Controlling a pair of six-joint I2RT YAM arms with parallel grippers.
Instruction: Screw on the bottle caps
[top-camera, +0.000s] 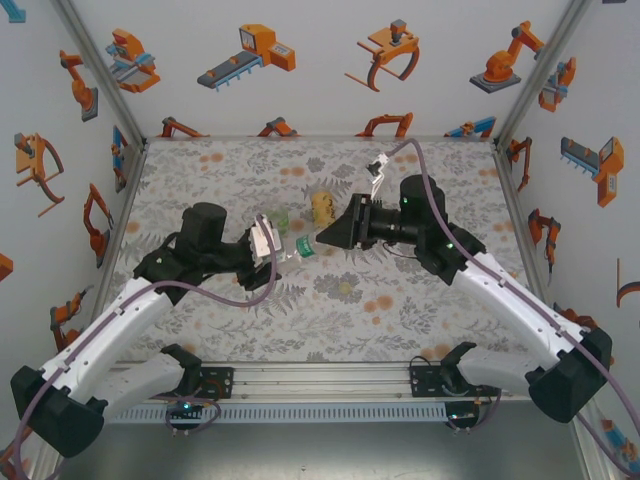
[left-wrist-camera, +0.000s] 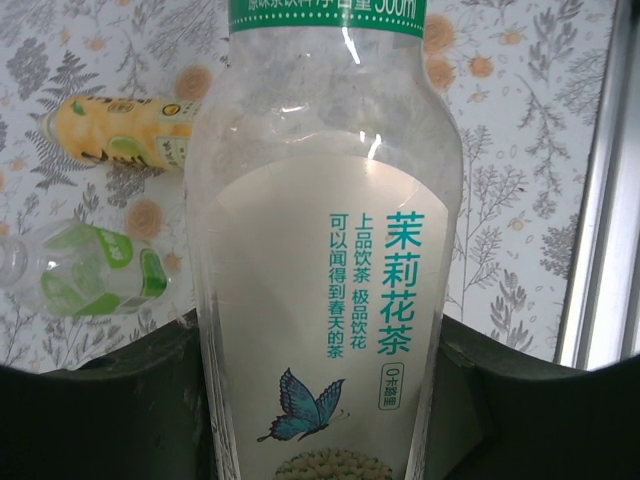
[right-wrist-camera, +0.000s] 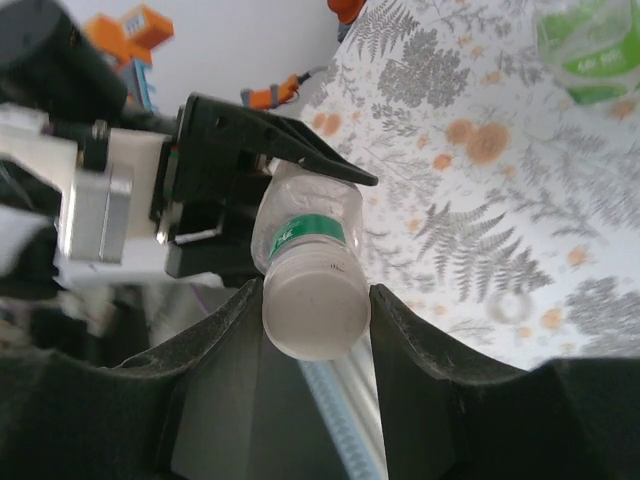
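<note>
My left gripper (top-camera: 268, 242) is shut on the clear bottle (left-wrist-camera: 320, 200) with the white-green label, held above the table with its neck pointing right. My right gripper (right-wrist-camera: 315, 300) is shut on a white bottle cap (right-wrist-camera: 315, 310) that sits on that bottle's neck (right-wrist-camera: 305, 230). In the top view the right gripper (top-camera: 322, 240) meets the bottle's mouth mid-table. The yellow bottle (left-wrist-camera: 120, 130) and the short green-tinted bottle (left-wrist-camera: 90, 270) lie on the floral cloth behind the grippers; their mouths are not clearly seen.
The yellow bottle (top-camera: 322, 207) and the green bottle (top-camera: 281, 218) lie just beyond the two grippers. A small pale round piece (top-camera: 347, 290), perhaps a cap, rests on the cloth nearer the arms. Printed walls enclose the table on three sides.
</note>
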